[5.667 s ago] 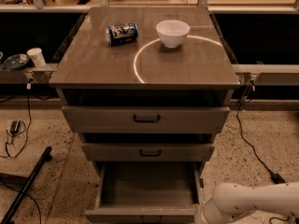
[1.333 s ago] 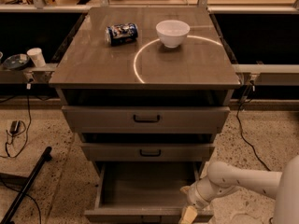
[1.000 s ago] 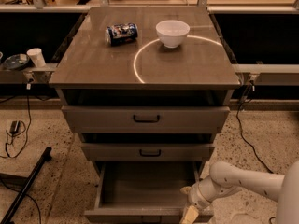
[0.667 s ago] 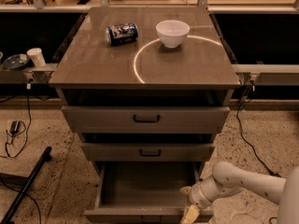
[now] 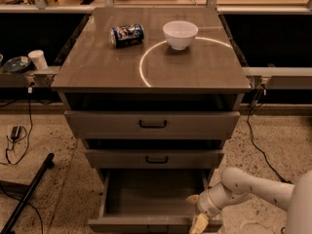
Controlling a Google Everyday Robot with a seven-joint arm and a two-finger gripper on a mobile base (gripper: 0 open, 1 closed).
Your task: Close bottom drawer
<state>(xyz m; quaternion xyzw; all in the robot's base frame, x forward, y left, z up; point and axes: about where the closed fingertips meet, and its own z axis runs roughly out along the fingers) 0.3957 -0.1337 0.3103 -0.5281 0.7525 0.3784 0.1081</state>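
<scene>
Camera view shows the gripper point(image 5: 196, 211) at the right front corner of the bottom drawer point(image 5: 146, 199). Its tan fingers point(image 5: 199, 224) are spread apart, one over the drawer's interior and the other at its front panel. The bottom drawer stands pulled far out, grey inside showing. Above that drawer sit the middle drawer point(image 5: 155, 158) and top drawer point(image 5: 152, 124). Higher still, the cabinet top point(image 5: 97, 67) carries a white bowl point(image 5: 180, 34) and a can point(image 5: 126, 35) on its side.
</scene>
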